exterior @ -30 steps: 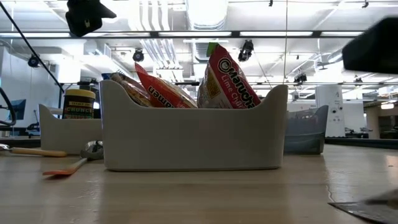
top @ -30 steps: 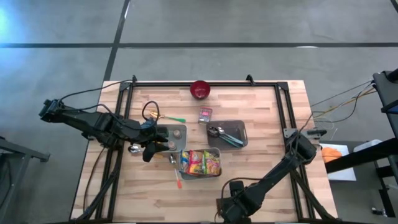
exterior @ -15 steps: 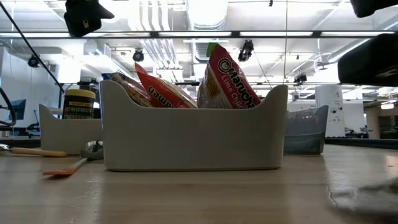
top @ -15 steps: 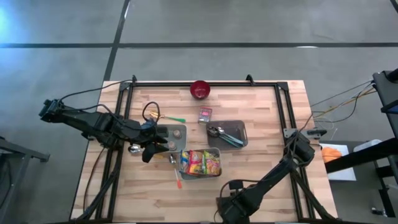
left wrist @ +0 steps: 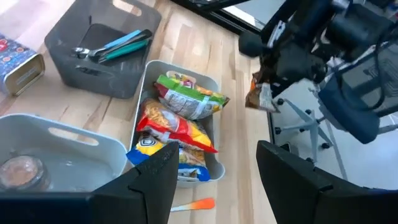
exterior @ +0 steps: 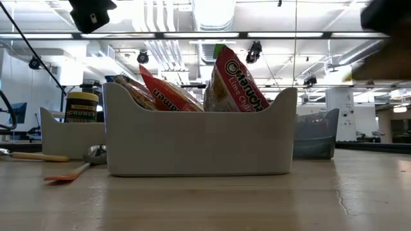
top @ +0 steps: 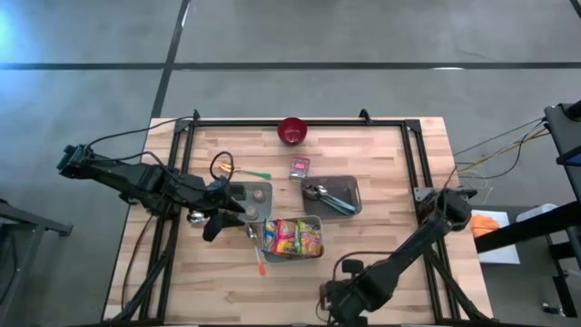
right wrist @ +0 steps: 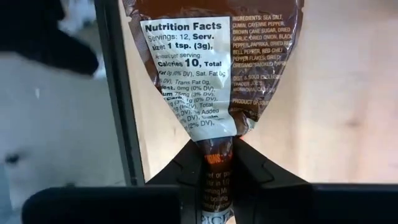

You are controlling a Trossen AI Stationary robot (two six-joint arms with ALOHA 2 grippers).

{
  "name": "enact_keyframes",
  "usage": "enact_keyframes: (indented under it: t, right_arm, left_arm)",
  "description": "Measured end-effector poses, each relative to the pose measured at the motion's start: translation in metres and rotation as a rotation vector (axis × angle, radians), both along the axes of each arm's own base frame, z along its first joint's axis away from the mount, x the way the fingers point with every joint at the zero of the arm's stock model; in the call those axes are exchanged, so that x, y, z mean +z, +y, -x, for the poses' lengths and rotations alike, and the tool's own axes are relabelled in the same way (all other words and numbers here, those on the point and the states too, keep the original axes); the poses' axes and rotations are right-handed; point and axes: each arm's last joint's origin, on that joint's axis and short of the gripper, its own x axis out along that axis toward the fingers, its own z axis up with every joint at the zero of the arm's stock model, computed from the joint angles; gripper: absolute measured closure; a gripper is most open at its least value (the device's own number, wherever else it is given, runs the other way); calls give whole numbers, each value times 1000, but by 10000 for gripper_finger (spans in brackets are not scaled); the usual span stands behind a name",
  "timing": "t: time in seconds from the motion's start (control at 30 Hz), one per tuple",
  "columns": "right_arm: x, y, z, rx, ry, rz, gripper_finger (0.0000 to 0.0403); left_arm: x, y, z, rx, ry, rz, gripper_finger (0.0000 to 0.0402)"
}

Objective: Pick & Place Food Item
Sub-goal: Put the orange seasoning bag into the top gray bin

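A brown seasoning packet point(right wrist: 214, 68) with a white nutrition label hangs over the table's near right part, with my right gripper point(right wrist: 216, 165) shut on it. The left wrist view shows the same packet point(left wrist: 257, 94) below that gripper. In the high view my right gripper point(top: 334, 295) is near the front edge. My left gripper point(left wrist: 214, 180) is open and holds nothing. It hovers above the table's left middle point(top: 211, 227), beside a white bin point(top: 270, 250) of snack bags that stand upright in it. My right gripper pinches the packet's gathered end point(right wrist: 215, 148) between its two fingers. The fingers come from above and point steeply down. The packet hangs below them, fanned out wider toward its free end, clear of the table.
A grey bin point(top: 349, 189) with utensils is behind the snack bin, and a white bin point(top: 259, 186) with a jar is to its left. A red bowl point(top: 291, 131), a small tin point(top: 300, 167) and an orange spoon point(top: 260, 263) also lie on the table.
My right gripper has shut on the packet, which lay flat on the table near the front right. It has risen with it, so the packet is lifted clear. My left gripper has rolled a little in place.
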Motion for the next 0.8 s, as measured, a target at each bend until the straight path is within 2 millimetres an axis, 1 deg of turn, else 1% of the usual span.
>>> enact_keyframes:
  t: [0.07,0.13,0.23,0.33,0.43,0.6,0.8]
  right_arm:
    - [19,-8,4,-75,-50,19,364]
    - [38,-20,8,-158,-109,49,364]
    - [61,-42,8,-261,-207,114,364]
    - [79,-66,3,-346,-300,158,365]
    - [88,-90,-8,-390,-334,183,365]
    - [95,-124,-26,-414,-357,239,365]
    - [106,-147,-39,-423,-411,274,366]
  left_arm:
    - [1,0,0,37,8,57,184]
    - [1,2,-2,139,28,195,184]
    - [2,3,-6,281,45,381,184]
    - [4,1,-15,305,-6,435,184]
    - [4,1,-27,313,-45,457,184]
    - [-6,6,-41,382,-12,488,184]
    - [-12,10,-52,432,-8,534,184]
